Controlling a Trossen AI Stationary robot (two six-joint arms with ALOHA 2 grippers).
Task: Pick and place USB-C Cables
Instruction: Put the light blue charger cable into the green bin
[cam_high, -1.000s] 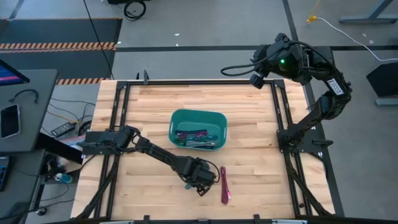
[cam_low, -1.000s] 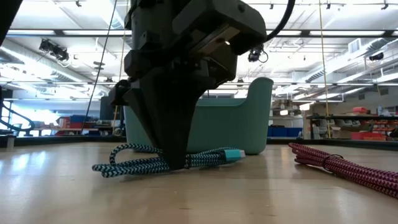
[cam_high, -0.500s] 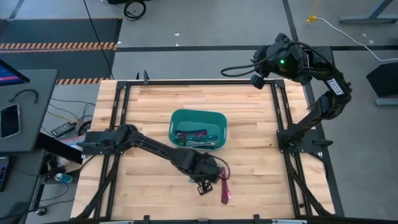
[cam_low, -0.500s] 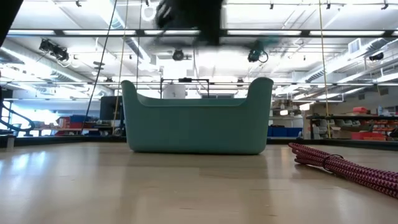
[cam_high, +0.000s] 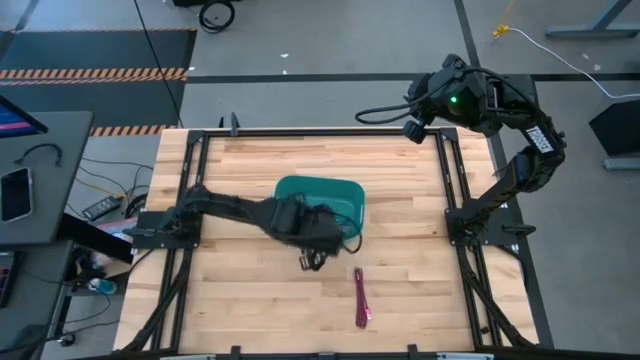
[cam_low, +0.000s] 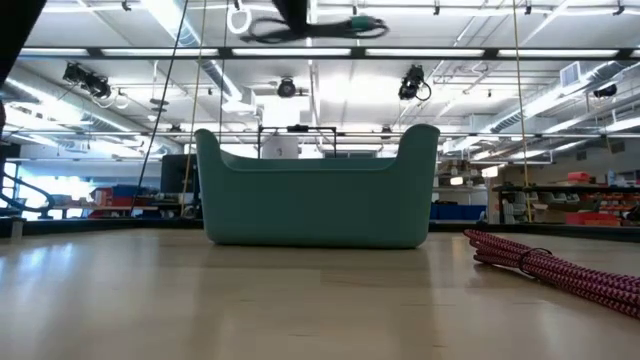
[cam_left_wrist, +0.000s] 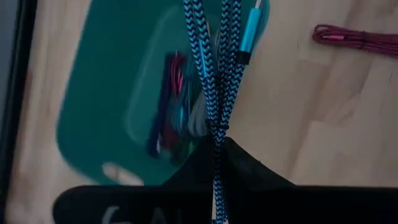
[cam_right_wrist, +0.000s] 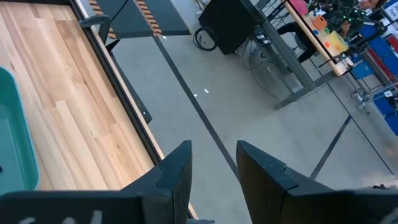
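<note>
the left gripper is covering part of the teal bin in the high view. the blue braided cable is running off the left wrist picture's edge; bundles inside the bin are blurring together.

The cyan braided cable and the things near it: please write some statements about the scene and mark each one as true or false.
1. The left gripper holds the cyan braided cable in shut jaws. True.
2. The cyan braided cable lies flat on the table. False: in the low view it hangs high in the air, above the teal bin.
3. A magenta cable lies on the wooden table, outside the bin. True.
4. The teal bin is empty. False: the left wrist view shows several cables already inside it.
5. The right gripper works over the bin. False: it is at the far right corner of the table, with nothing between its open jaws.
</note>
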